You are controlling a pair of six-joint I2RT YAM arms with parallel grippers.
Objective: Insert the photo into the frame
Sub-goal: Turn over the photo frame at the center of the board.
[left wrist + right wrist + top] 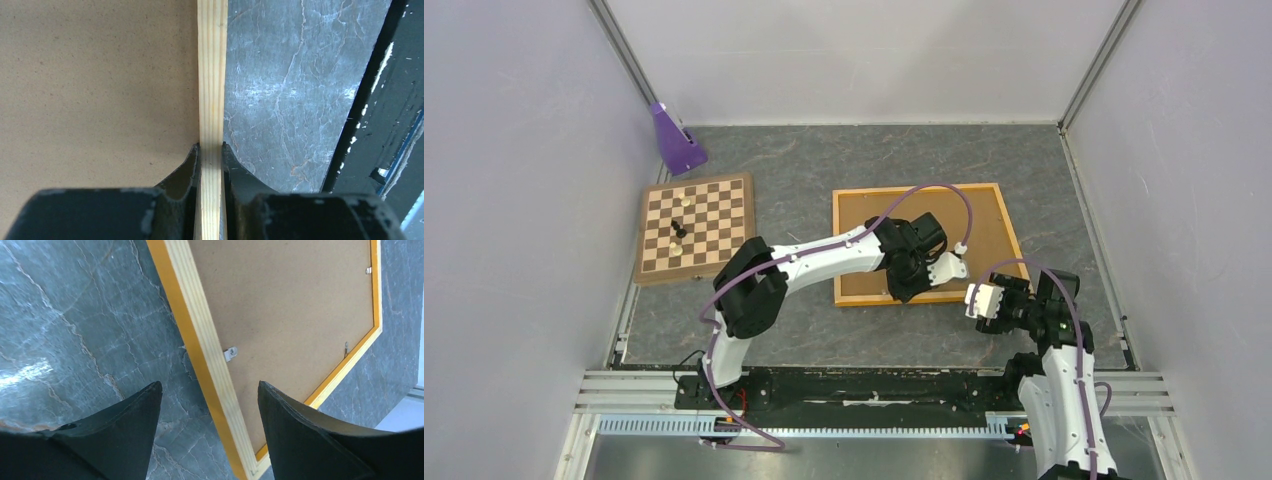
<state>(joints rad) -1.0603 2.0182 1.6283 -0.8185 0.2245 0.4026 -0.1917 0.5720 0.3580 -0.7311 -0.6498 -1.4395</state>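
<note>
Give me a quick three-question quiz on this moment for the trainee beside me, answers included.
1. True or false: the left end effector is clamped on a rail of the frame.
2. The right end effector is: A) open and empty; B) shut on the photo; C) shut on a chess piece.
3. Which face of the frame is up, and what shows it?

Key: 1 true. 2 A. 3 The back: brown fibreboard with a metal clip at its edge.
</note>
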